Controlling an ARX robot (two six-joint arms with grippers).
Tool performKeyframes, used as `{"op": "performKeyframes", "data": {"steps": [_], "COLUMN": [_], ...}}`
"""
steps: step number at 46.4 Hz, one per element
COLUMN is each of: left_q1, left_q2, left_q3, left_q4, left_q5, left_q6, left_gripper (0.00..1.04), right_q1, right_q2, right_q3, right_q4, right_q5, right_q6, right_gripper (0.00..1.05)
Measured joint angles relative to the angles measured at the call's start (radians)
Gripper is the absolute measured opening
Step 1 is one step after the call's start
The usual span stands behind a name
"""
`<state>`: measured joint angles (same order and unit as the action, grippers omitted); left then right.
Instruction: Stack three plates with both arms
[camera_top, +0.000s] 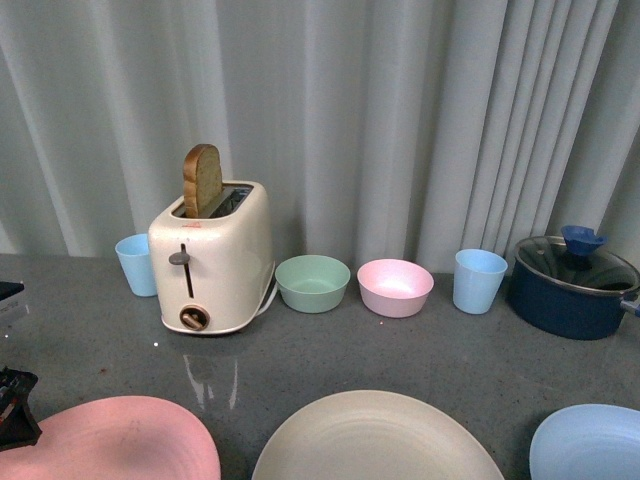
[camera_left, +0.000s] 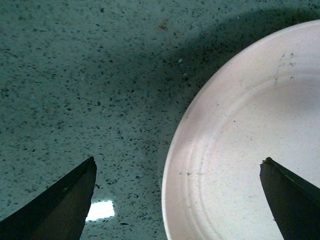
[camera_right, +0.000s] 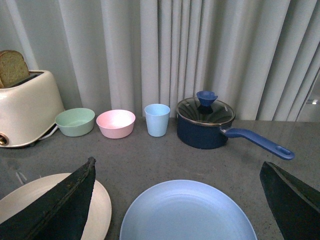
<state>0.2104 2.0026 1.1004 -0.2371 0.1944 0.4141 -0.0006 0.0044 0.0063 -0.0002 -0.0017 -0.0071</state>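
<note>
Plates, three, unstacked, each flat along the near edge of the counter (camera_top: 330, 350). Left gripper (camera_left: 178, 160): jaws wide apart, straddling the rim of the pink plate (camera_left: 250, 150) at the near-left corner, one side over bare counter, the other over the plate, likely set for a rim pinch. Right gripper (camera_right: 178, 161): jaws likewise spread above the light blue plate (camera_right: 187, 212), near-right, gripping nothing. Cream plate (camera_top: 375, 440): between them, probable stack base. Only the left wrist view shows the straddle; the front view catches a sliver of that arm. Back edge: toaster (camera_top: 212, 260), pot (camera_top: 570, 290).
</note>
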Motion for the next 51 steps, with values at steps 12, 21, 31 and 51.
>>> {"op": "performKeyframes", "data": {"steps": [12,21,31,51], "left_q1": [-0.003,-0.003,-0.003,-0.003], "left_q2": [0.058,0.087,0.121,0.167], "left_q3": [0.01,0.025,0.027,0.027], "left_q4": [0.034,0.063,0.067,0.118], "left_q5": [-0.009,-0.02,-0.021,-0.02], "left_q6": [0.032,0.057,0.076,0.083], "left_gripper": [0.98,0.98,0.98,0.94], "right_q1": [0.0,0.0,0.0,0.0], "right_q2": [0.0,0.0,0.0,0.0], "right_q3": [0.0,0.0,0.0,0.0], "right_q4": [0.0,0.0,0.0,0.0], "right_q5": [0.0,0.0,0.0,0.0], "right_q6": [0.0,0.0,0.0,0.0], "right_gripper": [0.97,0.97,0.97,0.97]}}
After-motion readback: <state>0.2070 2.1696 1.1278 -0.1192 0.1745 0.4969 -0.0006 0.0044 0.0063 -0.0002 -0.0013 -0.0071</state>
